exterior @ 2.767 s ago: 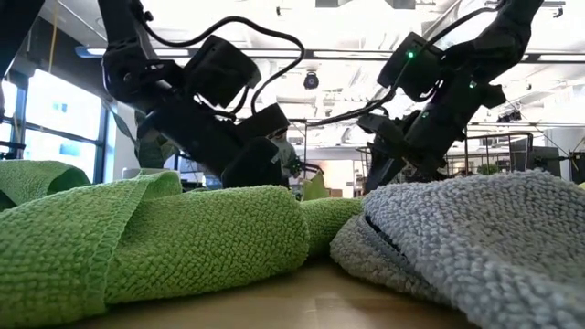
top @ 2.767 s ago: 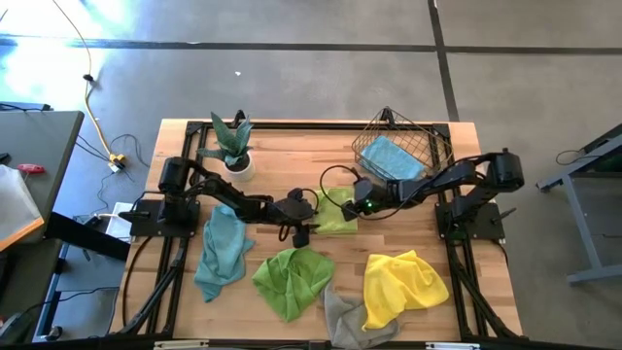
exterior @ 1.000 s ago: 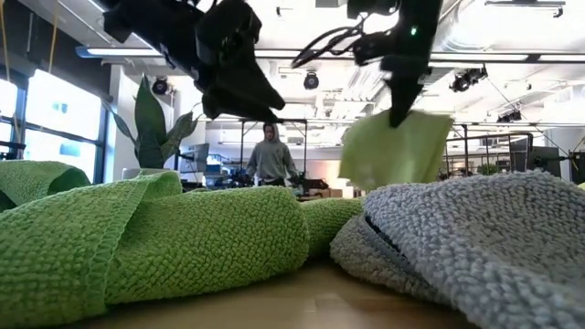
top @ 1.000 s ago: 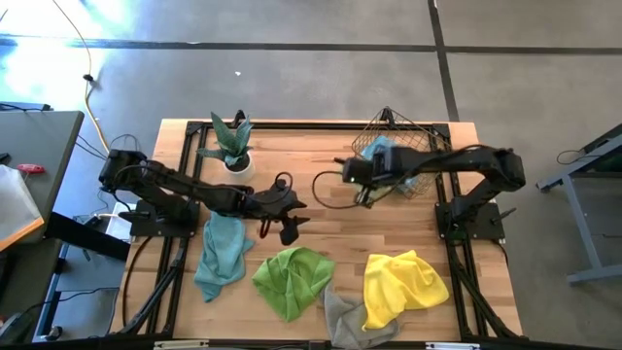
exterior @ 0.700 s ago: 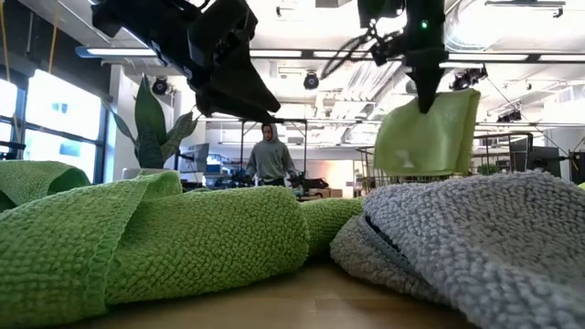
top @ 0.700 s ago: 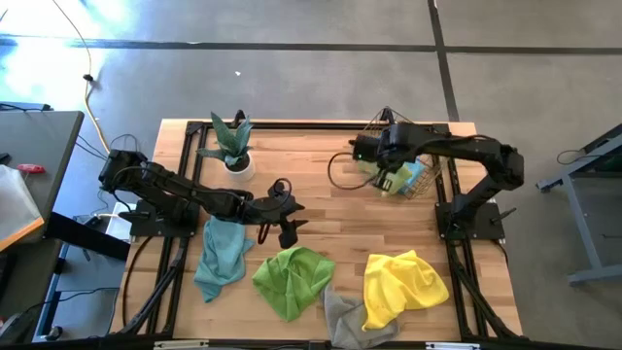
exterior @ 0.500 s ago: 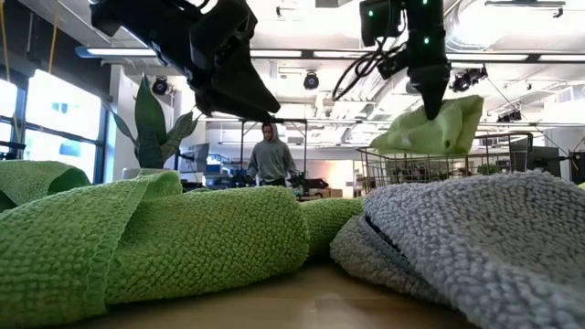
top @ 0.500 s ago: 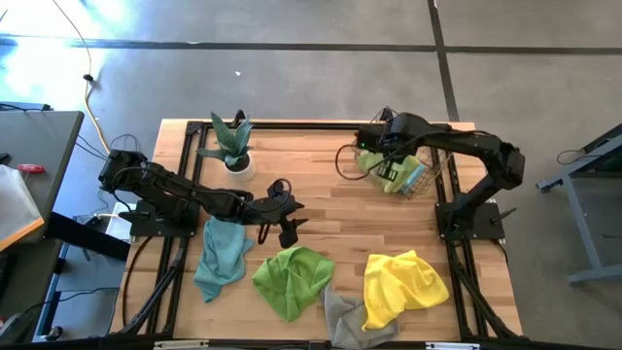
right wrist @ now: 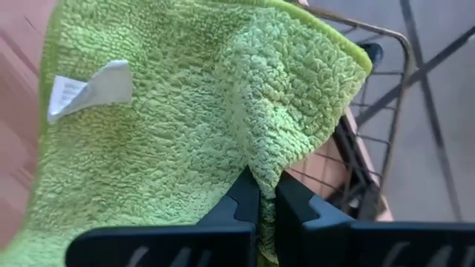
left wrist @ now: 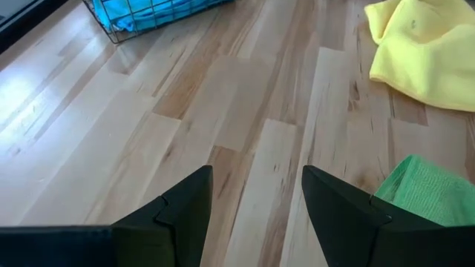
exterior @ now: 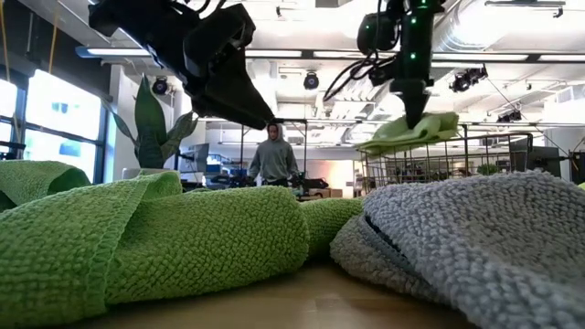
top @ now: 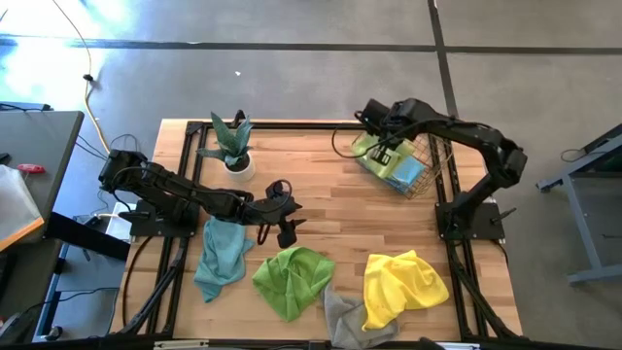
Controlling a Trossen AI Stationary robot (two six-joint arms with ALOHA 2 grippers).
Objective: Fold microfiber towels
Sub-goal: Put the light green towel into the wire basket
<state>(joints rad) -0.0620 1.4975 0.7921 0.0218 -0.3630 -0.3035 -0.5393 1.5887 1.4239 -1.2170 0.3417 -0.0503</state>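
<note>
My right gripper [top: 385, 152] is shut on a folded lime green towel [top: 367, 148] above the near-left rim of the copper wire basket [top: 428, 156] at the far right of the table. A teal towel [top: 403, 171] lies in the basket. My left gripper [top: 283, 229] hangs open over bare wood at the table's middle, touching nothing. Crumpled on the table's near half lie a teal towel [top: 222, 255], a second lime green towel [top: 292, 280], a grey towel [top: 342, 316] and a yellow towel [top: 400, 284]. My right gripper pinches a raised pucker of the lime green towel [right wrist: 260, 148] between its two fingers, several layers thick. The fingers come from above, slanting down. The towel [exterior: 411, 132] is lifted clear and spreads almost level below the fingertips, a white label [right wrist: 89, 89] showing on its face.
A potted plant [top: 233, 151] stands at the far left. The arms' black frames run along the left and right edges. Bare wood [left wrist: 245, 111] lies between the basket and the towels on the near half. A person [exterior: 271, 160] stands in the room behind.
My right gripper has carried the lime green towel toward the table's far right and up, to above the basket's rim, and has rolled. The towel, lying on the table before, has been lifted to lie almost level.
</note>
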